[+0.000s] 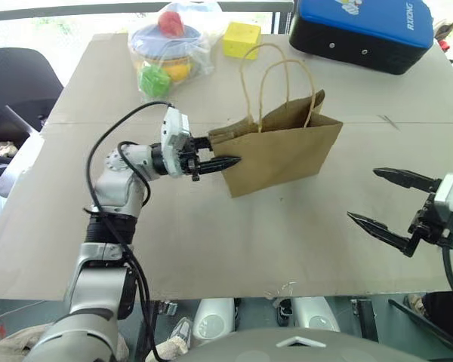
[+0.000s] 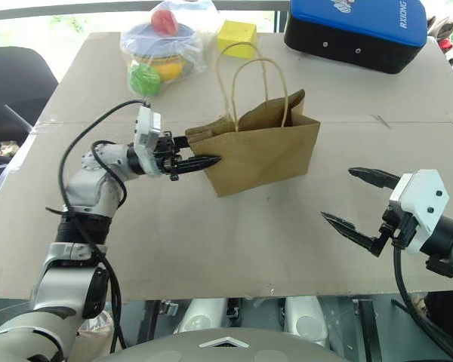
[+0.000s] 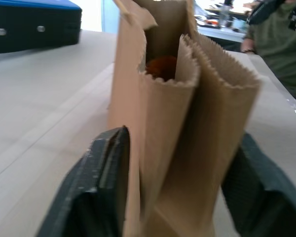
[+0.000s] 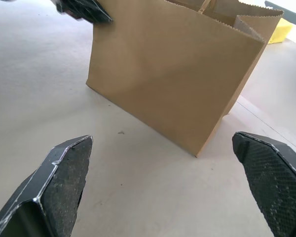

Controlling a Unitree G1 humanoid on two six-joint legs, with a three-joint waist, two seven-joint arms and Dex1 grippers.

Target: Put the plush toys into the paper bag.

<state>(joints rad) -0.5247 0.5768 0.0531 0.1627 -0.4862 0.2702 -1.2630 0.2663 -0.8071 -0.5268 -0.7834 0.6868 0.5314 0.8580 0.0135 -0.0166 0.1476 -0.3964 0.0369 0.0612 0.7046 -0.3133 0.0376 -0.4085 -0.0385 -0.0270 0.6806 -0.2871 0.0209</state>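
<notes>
Though tucked down inside the paper bag (image 1: 287, 154), peeps out as a brown-orange plush toy (image 3: 161, 66) through the gaping fold of the narrow end. Bag upright at the middle of the table (image 1: 211, 241), handles up, long axis running left to right. Straddled at its left end by the left gripper (image 1: 225, 163), fingers parted either side of the paper, clamping nothing. Farther out, right of the bag and nearer the robot, well apart: right gripper (image 1: 362, 194), spread wide, empty. Probably next: left arm clear, leftward along that axis.

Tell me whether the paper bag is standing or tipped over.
Standing upright: the paper bag rests on its base, mouth and handles up, the left claw at its side edge.
</notes>
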